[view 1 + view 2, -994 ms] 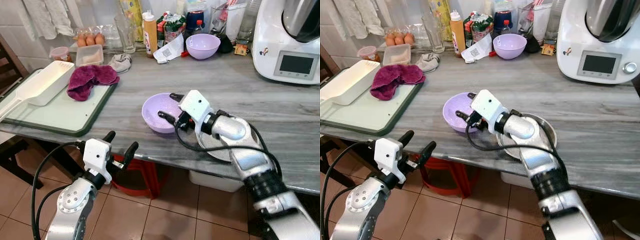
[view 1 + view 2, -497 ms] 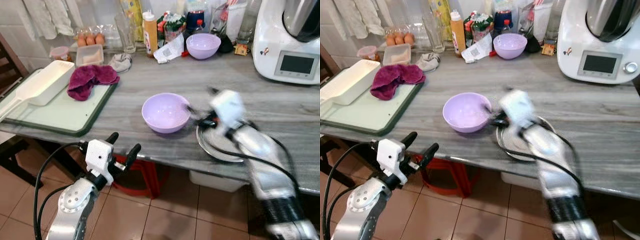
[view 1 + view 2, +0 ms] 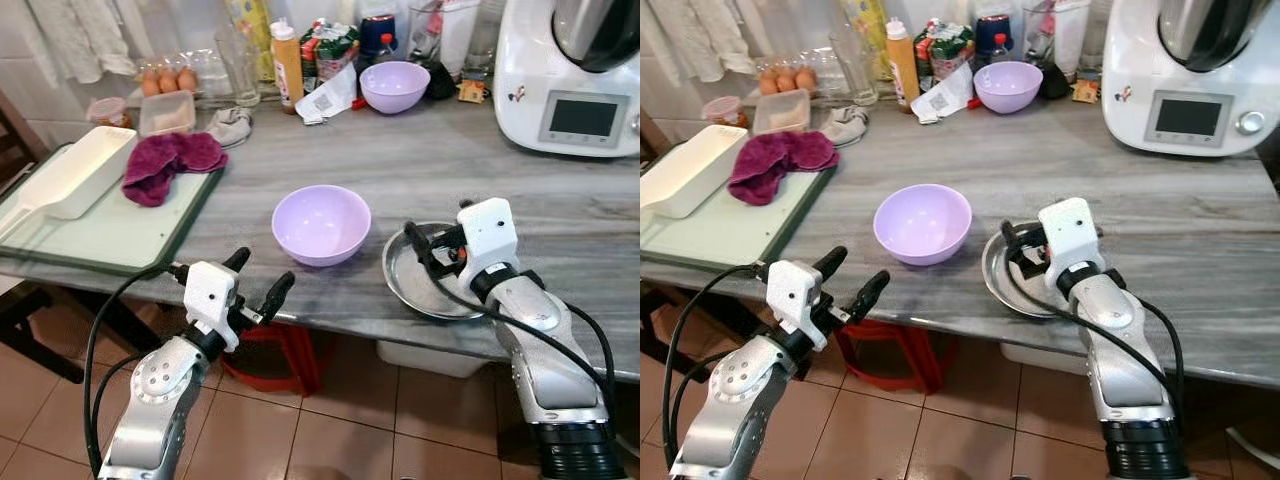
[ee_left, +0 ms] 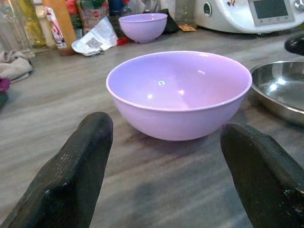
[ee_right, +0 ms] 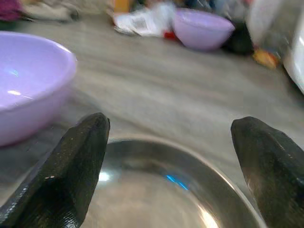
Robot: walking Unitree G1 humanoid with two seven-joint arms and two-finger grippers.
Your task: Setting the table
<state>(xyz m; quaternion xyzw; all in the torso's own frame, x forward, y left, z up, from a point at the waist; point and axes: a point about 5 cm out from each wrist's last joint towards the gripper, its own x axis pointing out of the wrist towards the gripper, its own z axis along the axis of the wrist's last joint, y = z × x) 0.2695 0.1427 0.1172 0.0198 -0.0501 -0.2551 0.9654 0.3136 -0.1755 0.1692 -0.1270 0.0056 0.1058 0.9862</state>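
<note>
The left gripper (image 3: 258, 276) hung wide open off the tabletop's (image 3: 560, 215) near edge, the lavender bowl (image 3: 321, 223) just beyond its fingertips. The right gripper (image 3: 437, 233), fingers spread wide and empty, hovered over the steel plate (image 3: 415, 285) beside that bowl; a second lavender bowl (image 3: 396, 86) stood well beyond.

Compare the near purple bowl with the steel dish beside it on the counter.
The near purple bowl is glossy lilac and deep with steep sides; the steel dish is shiny metal, shallow and wider. The bowl stands with nothing over it, while the right gripper hovers over the dish with its fingers open. Both sit upright and look empty, side by side near the counter's front edge.
</note>
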